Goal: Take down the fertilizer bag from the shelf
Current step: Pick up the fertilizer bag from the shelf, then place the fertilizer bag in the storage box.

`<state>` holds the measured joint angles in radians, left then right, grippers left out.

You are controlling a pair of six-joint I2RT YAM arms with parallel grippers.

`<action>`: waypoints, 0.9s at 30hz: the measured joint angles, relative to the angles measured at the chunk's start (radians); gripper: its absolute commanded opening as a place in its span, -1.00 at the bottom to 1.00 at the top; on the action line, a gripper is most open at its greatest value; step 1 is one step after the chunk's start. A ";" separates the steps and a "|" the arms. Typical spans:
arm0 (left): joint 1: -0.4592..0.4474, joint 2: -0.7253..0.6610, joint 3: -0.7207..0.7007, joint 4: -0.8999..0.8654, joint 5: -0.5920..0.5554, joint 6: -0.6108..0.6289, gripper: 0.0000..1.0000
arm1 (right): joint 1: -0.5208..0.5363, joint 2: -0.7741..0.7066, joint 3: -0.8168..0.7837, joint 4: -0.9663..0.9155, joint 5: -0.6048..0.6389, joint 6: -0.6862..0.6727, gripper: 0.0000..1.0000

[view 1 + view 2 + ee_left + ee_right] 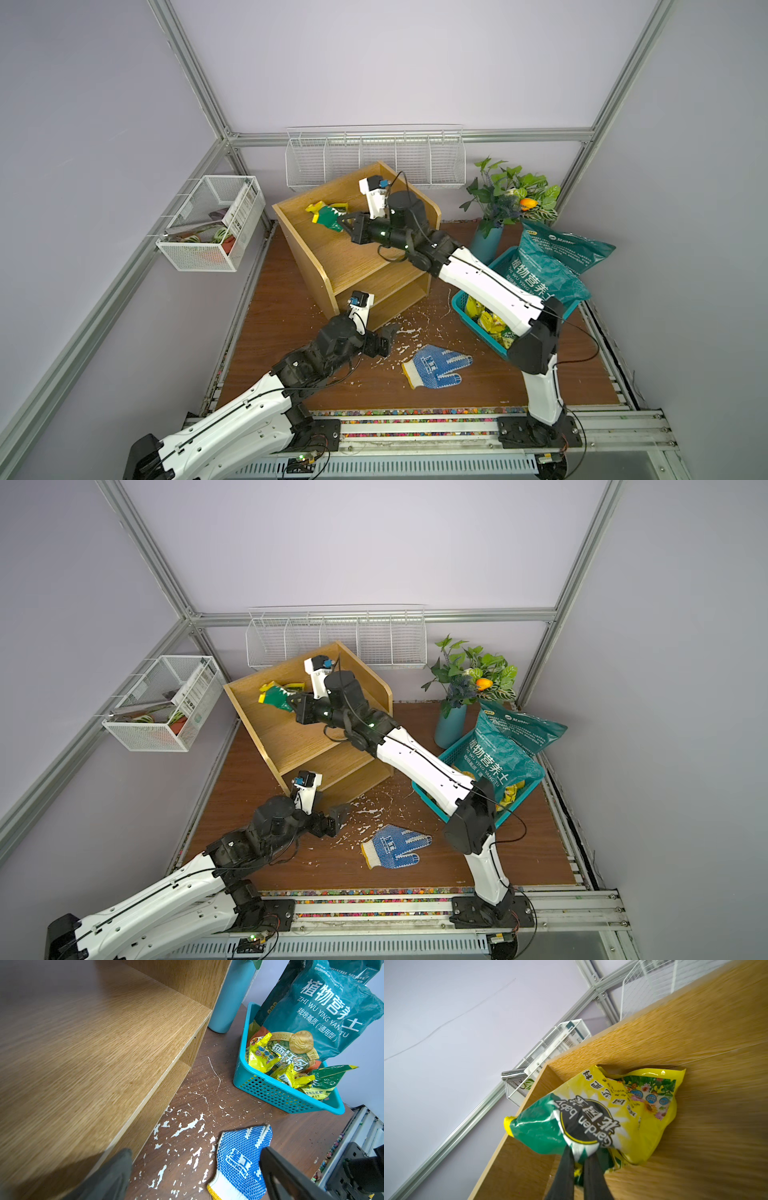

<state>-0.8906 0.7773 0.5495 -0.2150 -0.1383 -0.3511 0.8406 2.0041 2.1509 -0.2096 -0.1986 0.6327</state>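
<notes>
- Fertilizer bag [326, 216] [275, 697] [593, 1113], green and yellow, sits on the top tier of the shelf [353, 262] [286, 742] [695, 1039], toward its far-left corner
- In the right wrist view its yellow end reaches toward the back board and a green corner sticks out past the left side board; the foil is crumpled
- right gripper [343, 220] [293, 702] [578, 1153] reaches in over the top tier from the right, its two dark fingers pinched tight on the bag's green near-right end
- Whether the bag is lifted clear of the board cannot be told
- The shelf stands turned at an angle on the far-left part of the brown table [340, 388]; its lower tiers look bare in the left wrist view
- left gripper [388, 338] [337, 817] [195, 1150] hangs low just beside the shelf's near corner, fingers spread wide with nothing between them
- White flecks [411, 330] [185, 1128] are scattered on the table there
- A blue dotted glove [436, 365] [239, 1157] lies flat to the right of the left gripper
- A teal basket [457, 305] [270, 1089] on the right holds yellow packets and a big teal soil bag [548, 266] [324, 1012]
- A blue vase of plants [486, 243] stands at the far right; white wire baskets [374, 162] hang on the far wall
</notes>
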 measured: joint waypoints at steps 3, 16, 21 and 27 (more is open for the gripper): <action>0.000 0.018 0.000 0.005 0.000 0.000 1.00 | -0.032 -0.104 -0.019 -0.073 0.030 -0.064 -1.00; 0.000 0.129 0.001 0.051 0.014 0.024 1.00 | -0.016 -0.741 -0.338 -0.256 0.275 -0.249 -1.00; 0.000 0.208 0.030 0.077 0.040 0.042 1.00 | -0.027 -0.941 -0.534 -0.412 0.512 -0.220 -1.00; 0.000 0.275 0.082 0.123 0.078 0.050 1.00 | -0.055 -1.070 -0.757 -0.605 0.662 -0.080 -1.00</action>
<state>-0.8902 1.0523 0.6319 -0.0917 -0.0601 -0.3016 0.7860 0.9344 1.3937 -0.8143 0.4633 0.5526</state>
